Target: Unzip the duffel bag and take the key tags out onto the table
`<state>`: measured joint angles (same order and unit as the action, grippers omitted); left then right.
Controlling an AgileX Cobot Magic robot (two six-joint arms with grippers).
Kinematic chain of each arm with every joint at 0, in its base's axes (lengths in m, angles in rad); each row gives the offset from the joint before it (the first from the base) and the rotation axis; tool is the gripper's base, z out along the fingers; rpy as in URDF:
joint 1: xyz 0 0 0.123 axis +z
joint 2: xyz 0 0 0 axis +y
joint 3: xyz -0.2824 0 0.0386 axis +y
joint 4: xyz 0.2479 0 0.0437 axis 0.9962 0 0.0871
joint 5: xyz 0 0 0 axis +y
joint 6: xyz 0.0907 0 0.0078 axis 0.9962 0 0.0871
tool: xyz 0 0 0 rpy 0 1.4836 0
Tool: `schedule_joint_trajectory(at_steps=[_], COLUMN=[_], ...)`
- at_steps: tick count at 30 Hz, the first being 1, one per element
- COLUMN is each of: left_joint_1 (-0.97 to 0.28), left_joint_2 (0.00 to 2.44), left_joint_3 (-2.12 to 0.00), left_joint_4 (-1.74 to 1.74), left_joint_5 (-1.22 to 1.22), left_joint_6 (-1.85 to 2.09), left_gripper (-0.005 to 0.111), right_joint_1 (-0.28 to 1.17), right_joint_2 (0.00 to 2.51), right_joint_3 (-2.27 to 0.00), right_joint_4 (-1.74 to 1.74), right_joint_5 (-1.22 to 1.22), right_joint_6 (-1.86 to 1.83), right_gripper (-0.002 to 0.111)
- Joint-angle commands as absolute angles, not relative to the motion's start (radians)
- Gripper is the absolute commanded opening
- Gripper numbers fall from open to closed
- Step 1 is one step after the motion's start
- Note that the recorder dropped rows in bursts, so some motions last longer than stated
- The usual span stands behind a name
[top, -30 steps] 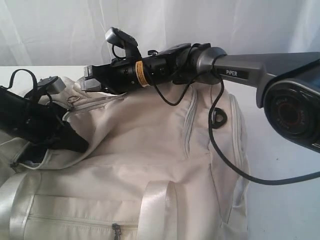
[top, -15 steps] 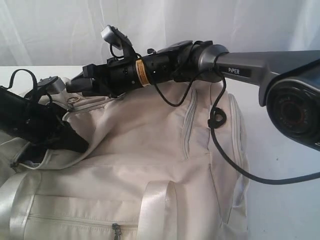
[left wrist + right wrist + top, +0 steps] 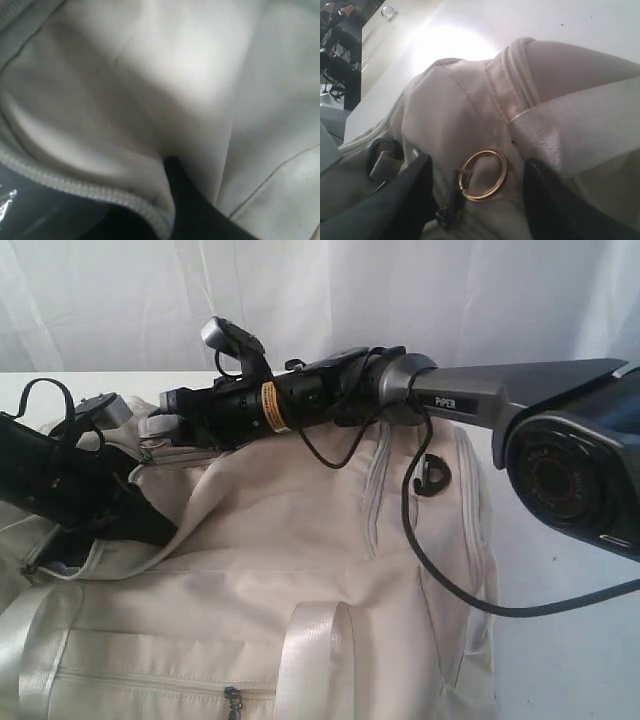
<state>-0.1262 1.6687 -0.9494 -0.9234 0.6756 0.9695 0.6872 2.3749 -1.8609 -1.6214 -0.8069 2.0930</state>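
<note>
Now right pincer has opened astride ring.

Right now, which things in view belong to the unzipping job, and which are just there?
Job: cream fabric duffel bag, its gold ring zipper pull, white tabletop, left gripper, right gripper; key tags unseen.
Bystanders: black cable, white curtain.

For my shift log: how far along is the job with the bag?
Done: the bag looks partly unzipped near the left gripper, which pinches its fabric. In hand: the open right gripper straddles the gold zipper ring. Left: finish unzipping and move the tags onto the table; none show yet.
</note>
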Motion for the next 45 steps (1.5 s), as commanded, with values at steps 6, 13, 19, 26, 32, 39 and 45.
schedule_joint_trajectory(at_steps=[6,13,19,26,32,39,45], left_joint_1=[-0.13,-0.13,-0.13,-0.13,-0.13,-0.13,-0.13], left_joint_2=[1.663,1.663,1.663,1.663,1.663,1.663,1.63], left_joint_3=[-0.938,-0.938,-0.938,-0.938,-0.938,-0.938,-0.938], left_joint_4=[-0.934,-0.934,-0.934,-0.934,-0.934,-0.934,-0.934], left_joint_5=[0.752,0.754,0.754,0.75,0.75,0.761,0.747], left_joint_6=[0.994,0.994,0.994,0.995,0.995,1.018,1.022], left_gripper=[0.0,0.0,0.0,0.0,0.0,0.0,0.0], right_joint_1=[0.708,0.726,0.688,0.606,0.58,0.55,0.518], right_joint_2=[2.439,2.445,2.433,2.4,2.399,2.397,2.394], right_joint_3=[-1.864,-1.864,-1.864,-1.864,-1.863,-1.863,-1.863], right_joint_4=[-1.54,-1.485,-1.485,-1.481,-1.494,-1.557,-1.603], right_joint_5=[-0.837,-0.954,-0.969,-1.006,-1.004,-0.965,-0.969], right_joint_6=[2.099,2.099,2.091,2.091,2.091,2.091,2.091], right_gripper=[0.058,0.023,0.0,0.0,0.0,0.0,0.0])
